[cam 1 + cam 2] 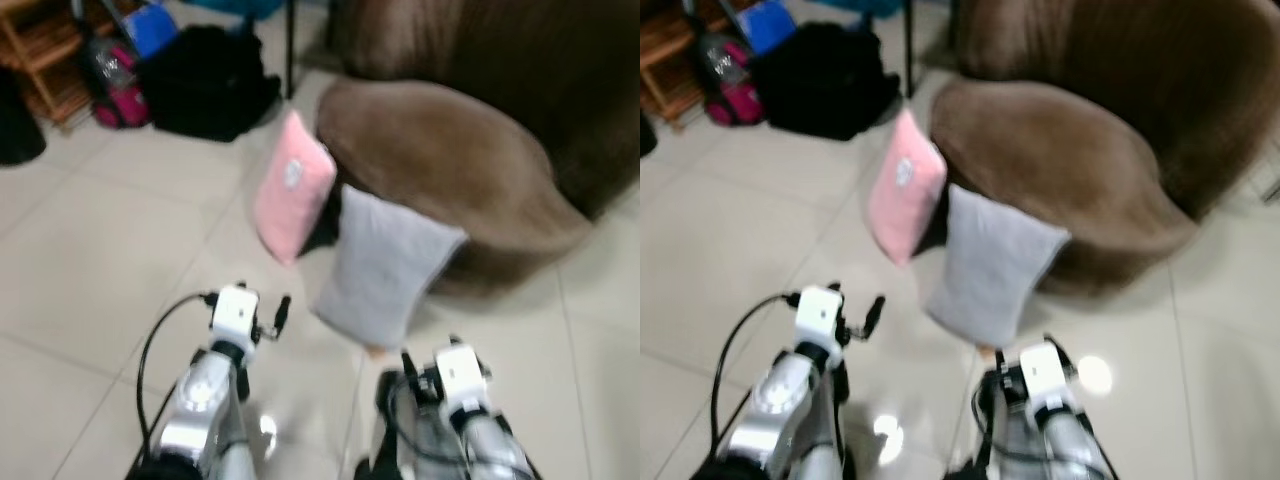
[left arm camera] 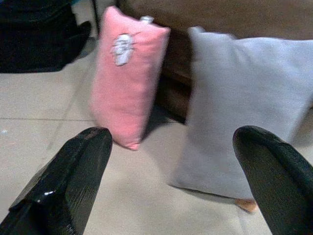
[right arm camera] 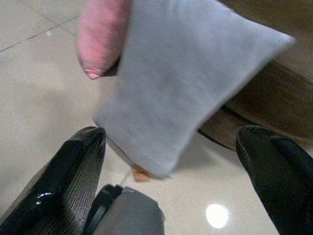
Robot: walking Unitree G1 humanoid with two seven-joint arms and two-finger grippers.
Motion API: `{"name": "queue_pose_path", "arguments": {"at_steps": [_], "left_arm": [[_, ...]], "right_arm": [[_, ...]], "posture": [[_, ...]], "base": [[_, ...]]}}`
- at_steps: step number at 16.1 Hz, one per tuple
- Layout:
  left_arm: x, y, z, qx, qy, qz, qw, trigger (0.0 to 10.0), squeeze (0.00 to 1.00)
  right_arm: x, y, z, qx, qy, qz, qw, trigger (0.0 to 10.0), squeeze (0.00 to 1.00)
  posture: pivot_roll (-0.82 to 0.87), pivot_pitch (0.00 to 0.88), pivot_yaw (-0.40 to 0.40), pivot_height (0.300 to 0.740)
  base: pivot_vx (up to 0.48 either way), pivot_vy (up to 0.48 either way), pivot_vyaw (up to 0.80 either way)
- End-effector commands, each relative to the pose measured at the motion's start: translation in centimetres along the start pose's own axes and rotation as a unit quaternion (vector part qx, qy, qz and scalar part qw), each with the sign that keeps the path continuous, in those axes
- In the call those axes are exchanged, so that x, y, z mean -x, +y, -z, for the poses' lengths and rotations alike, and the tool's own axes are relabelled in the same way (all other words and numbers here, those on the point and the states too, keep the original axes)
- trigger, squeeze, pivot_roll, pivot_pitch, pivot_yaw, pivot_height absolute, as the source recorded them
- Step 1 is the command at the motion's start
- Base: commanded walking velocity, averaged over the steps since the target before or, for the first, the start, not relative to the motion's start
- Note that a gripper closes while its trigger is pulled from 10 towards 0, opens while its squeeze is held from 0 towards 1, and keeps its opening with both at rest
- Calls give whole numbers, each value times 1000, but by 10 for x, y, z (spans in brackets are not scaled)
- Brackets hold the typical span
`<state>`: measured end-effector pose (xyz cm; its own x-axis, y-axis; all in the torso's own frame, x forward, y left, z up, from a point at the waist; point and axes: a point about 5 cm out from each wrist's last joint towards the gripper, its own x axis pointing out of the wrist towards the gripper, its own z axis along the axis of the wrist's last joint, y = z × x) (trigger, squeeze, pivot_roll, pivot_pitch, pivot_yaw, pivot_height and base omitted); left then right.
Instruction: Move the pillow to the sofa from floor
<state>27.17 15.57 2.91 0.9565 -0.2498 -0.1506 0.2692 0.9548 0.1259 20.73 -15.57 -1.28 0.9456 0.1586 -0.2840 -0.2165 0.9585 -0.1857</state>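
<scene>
While both arms reach forward low over the tiled floor [image 1: 90,260], the left gripper [image 2: 181,161] and right gripper [image 3: 171,156] each hold their black fingers spread wide, gripping nothing. Just ahead of them, nearer the right gripper, the grey pillow [image 1: 385,265] stands on the floor, leaning against the brown sofa [image 1: 450,170]. Beside it, the pink pillow [image 1: 292,187] leans likewise. Farther off lies a black bag [image 1: 205,80].
</scene>
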Motion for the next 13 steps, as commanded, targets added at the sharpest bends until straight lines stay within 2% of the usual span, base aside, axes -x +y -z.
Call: {"name": "queue_pose_path", "arguments": {"at_steps": [1,2,4,5,6,8,11,13], "left_arm": [[2,5,6,-5,16,-8,1000,10000,0],[2,5,5,-3,13,-8,1000,10000,0],[1,6,3,8,7,-11,1000,10000,0],[1,5,3,1,11,-10,1000,10000,0],[1,4,10,-25,43,-3,999,10000,0],[2,8,12,-35,50,-18,998,10000,0],[4,5,14,-35,55,-4,998,10000,0],[4,3,13,-56,58,3,997,10000,0]], "right_arm": [[-2,4,-7,-1,-20,-1,1000,10000,0],[-1,4,-7,0,-21,-1,1000,10000,0],[-1,5,-9,1,-25,-2,1000,10000,0],[-1,5,-10,1,-26,-3,1000,10000,0],[-3,5,-13,4,-29,-7,1000,10000,0],[-7,2,-15,5,-30,-10,999,10000,0],[-10,-1,-15,4,-27,-10,1000,10000,0],[-11,0,-14,5,-28,-13,999,10000,0]], "posture": [[27,157,-52,452],[25,156,-51,452],[23,157,-51,452],[22,157,-51,452],[21,161,-50,452],[17,169,-49,452],[14,171,-46,452],[14,169,-42,452]], "base": [[0,0,0],[0,0,0],[439,0,0],[439,0,0],[446,0,0],[480,0,0],[480,0,0],[471,0,0]]}}
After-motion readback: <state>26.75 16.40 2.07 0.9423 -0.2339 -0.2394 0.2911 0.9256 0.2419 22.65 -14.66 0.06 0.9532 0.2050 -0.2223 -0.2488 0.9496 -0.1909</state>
